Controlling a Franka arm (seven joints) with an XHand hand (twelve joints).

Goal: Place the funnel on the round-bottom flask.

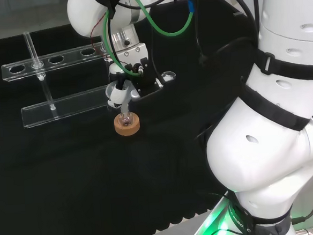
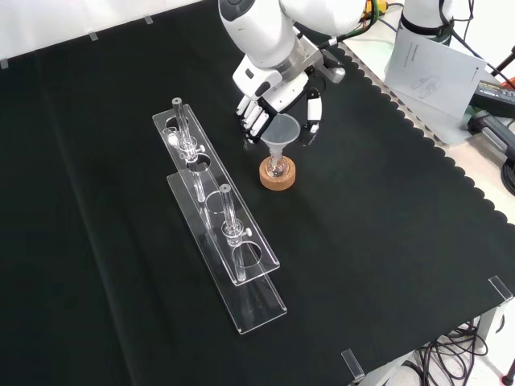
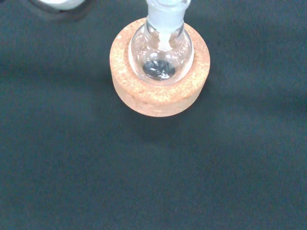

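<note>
Now key relation: clear conical funnel (image 2: 282, 131) directly above small clear round-bottom flask (image 2: 278, 166), stem vertical, pointing into flask neck. Flask sits in tan cork ring stand (image 2: 278, 176) on black cloth (image 2: 386, 241). Black and white robot hand (image 2: 269, 104) fingers open around funnel rim on both sides, not grasping it. Hand above and slightly behind flask in front view. Stem tip appears at or inside neck (wrist view suggests alignment); full seating cannot tell. Clear acrylic tube rack (image 2: 217, 217) well apart, left in front view.

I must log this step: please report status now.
Hand open round funnel. Funnel stem in neck of round-bottom flask, on cork ring. Test tube rack beside, nothing blocking.
</note>
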